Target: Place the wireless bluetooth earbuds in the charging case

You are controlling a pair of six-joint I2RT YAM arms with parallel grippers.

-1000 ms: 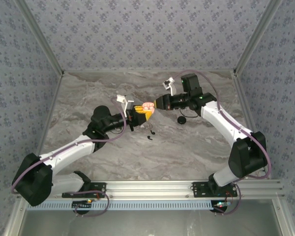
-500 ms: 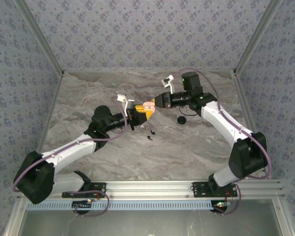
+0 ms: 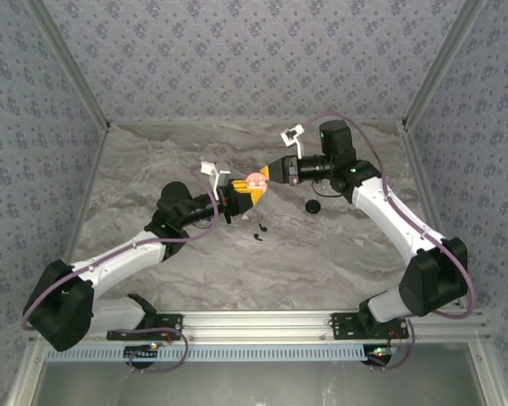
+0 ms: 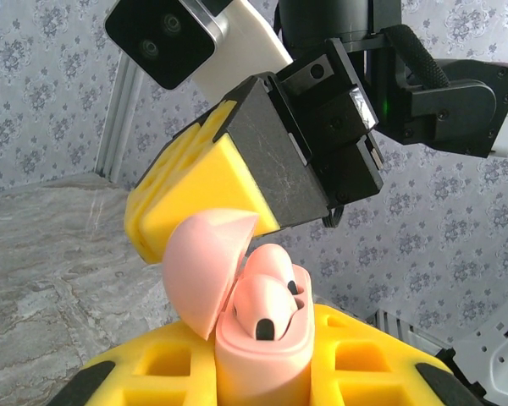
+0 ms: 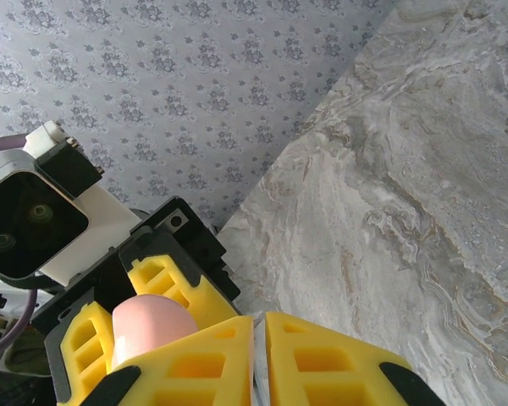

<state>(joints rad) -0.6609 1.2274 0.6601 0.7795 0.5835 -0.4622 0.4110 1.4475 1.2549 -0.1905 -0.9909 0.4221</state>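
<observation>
A pink charging case [image 4: 262,359] stands upright between the yellow fingers of my left gripper [image 4: 262,385], which is shut on it. Its hinged lid [image 4: 201,266] stands open, tilted to the left. Two pink wireless bluetooth earbuds [image 4: 267,300] sit side by side in the case. My right gripper [image 4: 195,199] is shut, its yellow tips against the top of the lid with nothing between them. From above, the case [image 3: 255,180] hangs over the table's middle between the left gripper [image 3: 245,194] and the right gripper [image 3: 266,173]. The right wrist view shows the lid [image 5: 148,326] just left of the right gripper [image 5: 259,334].
A small round black puck [image 3: 313,205] lies on the marble table [image 3: 322,254] under the right forearm. Two tiny black hook-like pieces [image 3: 259,231] lie just in front of the left gripper. Patterned walls close the table at the back and sides.
My right wrist has shifted a little to the right and back while its tips stay at the pink case. The left arm has held still with the case.
</observation>
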